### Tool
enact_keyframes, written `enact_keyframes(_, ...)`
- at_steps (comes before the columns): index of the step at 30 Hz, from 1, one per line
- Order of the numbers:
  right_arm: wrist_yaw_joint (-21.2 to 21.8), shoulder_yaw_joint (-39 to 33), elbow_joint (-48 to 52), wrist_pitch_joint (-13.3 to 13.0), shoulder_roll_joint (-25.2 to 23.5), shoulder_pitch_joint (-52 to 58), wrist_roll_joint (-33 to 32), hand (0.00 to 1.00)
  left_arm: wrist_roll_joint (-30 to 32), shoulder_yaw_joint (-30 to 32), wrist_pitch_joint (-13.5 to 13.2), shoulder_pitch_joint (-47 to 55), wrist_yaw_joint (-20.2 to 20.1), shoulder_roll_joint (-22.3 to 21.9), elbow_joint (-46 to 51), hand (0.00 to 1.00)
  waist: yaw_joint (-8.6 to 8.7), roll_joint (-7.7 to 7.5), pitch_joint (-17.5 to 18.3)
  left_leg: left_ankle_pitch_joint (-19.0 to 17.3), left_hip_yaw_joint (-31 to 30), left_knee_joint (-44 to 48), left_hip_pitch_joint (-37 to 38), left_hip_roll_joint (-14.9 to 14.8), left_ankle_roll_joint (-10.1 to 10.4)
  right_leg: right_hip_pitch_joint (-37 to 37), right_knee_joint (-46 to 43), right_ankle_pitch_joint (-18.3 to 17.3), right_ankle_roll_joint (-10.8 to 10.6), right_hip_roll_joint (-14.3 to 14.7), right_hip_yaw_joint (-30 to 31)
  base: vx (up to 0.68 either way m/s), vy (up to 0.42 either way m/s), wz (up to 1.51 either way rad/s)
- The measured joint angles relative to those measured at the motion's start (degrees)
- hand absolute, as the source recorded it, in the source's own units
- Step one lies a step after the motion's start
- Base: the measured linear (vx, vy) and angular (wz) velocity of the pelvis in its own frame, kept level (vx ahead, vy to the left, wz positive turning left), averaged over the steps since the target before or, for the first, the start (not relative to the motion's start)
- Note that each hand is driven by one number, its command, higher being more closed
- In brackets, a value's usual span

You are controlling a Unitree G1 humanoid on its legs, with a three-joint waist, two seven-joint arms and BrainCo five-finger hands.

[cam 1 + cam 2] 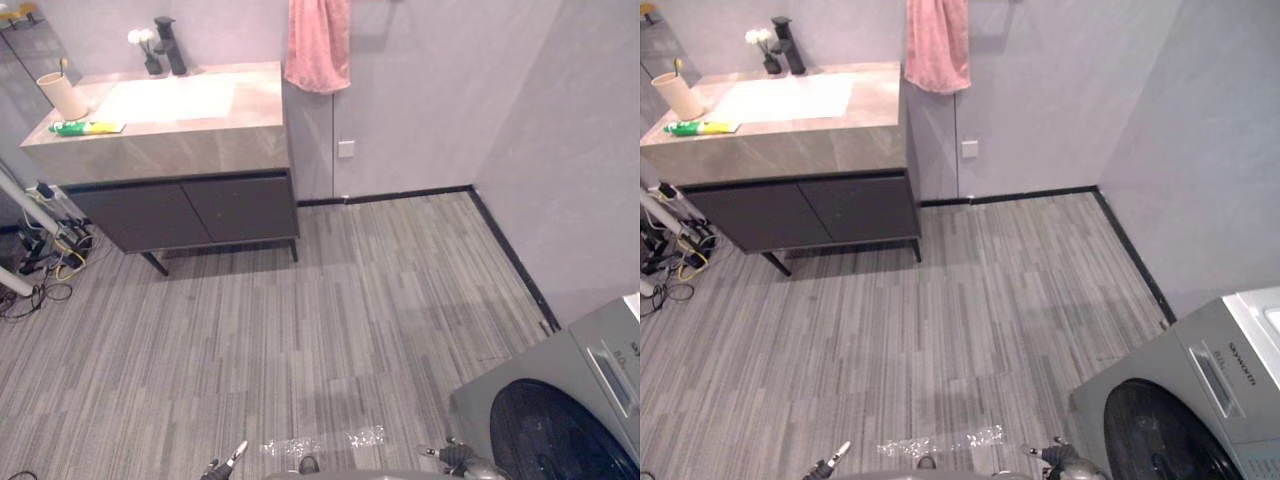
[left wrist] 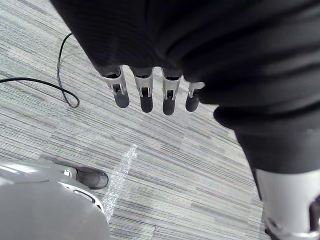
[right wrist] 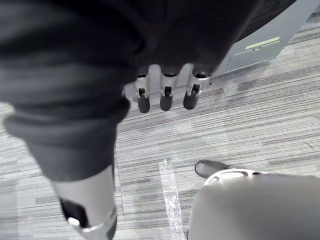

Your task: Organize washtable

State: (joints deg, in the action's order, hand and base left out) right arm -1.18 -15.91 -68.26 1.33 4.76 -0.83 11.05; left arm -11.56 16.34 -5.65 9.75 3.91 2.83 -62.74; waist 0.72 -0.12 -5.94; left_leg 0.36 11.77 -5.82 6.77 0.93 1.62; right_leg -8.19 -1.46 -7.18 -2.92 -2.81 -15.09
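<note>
1. So, the approach is the step in hand, by my reading: the washtable [image 1: 160,150] stands well apart from the robot, across a wide stretch of striped floor [image 1: 300,320], against the far wall on the robot's left
2. On its stone top, a beige cup [image 1: 63,96] stands at the left end with something yellowish in it, too small to name. A green-and-yellow tube [image 1: 87,127] lies flat just in front of the cup, near the front edge
3. The pale basin [image 1: 170,98] takes up the middle of the top. Behind it are a dark tap [image 1: 168,45] and a small vase of white flowers [image 1: 145,45], side by side
4. The left hand [image 2: 146,97] hangs beside the body with its fingers straight, side by side and pointing at the floor, and it holds nothing
5. The right hand [image 3: 166,97] hangs the same way, fingers loose and empty, with the grey washing machine [image 1: 560,410] close by on that side
6. Nothing on the top looks tidied yet, so I judge the task barely begun
7. The next move calls for walking forward and to the left until the counter's front edge is within arm's reach, squaring up to the cup and tube
8. Only then could a hand rise to the tube, likely the first thing to be put in order
</note>
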Motion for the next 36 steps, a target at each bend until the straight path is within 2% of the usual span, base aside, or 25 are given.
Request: enact_keyframes(36, 0.1, -0.1, 0.1, 0.1, 0.0, -0.6, -1.5, 0.00, -1.3, -1.1, 0.0, -0.2, -0.1, 0.7, 0.1, 0.00, 0.00, -0.11, -0.9, 0.0, 0.9, 0.0, -0.2, -0.1, 0.0, -0.6, 1.2, 0.0, 0.0, 0.2, -0.7, 0.00, -0.001, 0.01)
